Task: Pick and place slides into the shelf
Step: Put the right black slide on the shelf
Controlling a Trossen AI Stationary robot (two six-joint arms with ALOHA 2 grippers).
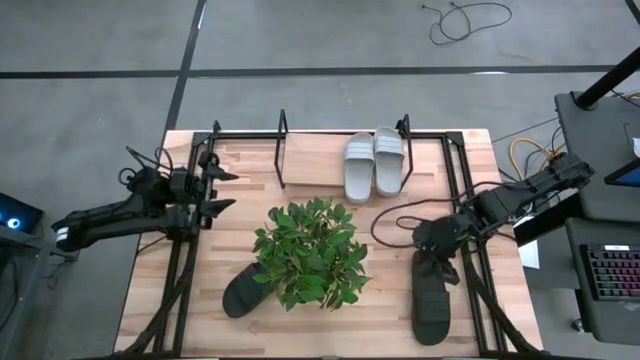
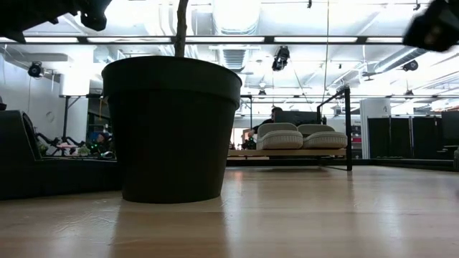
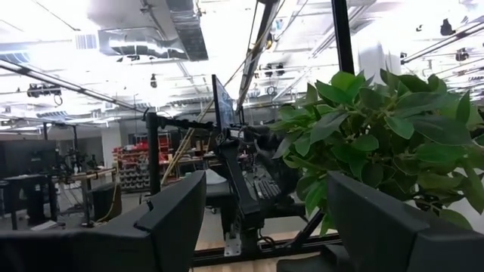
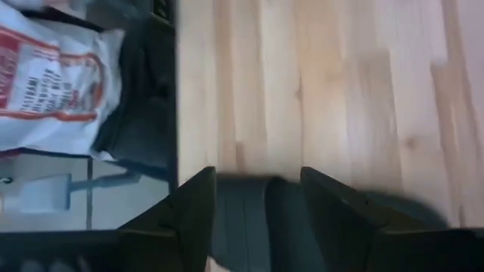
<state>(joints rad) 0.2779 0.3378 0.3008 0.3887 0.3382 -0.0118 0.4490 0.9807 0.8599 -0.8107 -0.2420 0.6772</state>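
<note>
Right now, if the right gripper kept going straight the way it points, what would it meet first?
The right gripper points down at the black slide on the table's right side. In the right wrist view its open fingers straddle the slide, so it would probably meet that first; the remaining gap is unclear.

A robotics lab: exposed ceiling ducts [image 3: 144,34] overhead, strip lights, a keyboard [image 1: 612,282] at three o'clock of the wooden desk [image 1: 240,200], loose cables [image 1: 468,20] at one.

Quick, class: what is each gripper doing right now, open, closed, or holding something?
Left gripper: open, holding nothing.
Right gripper: open, over a black slide.
</note>
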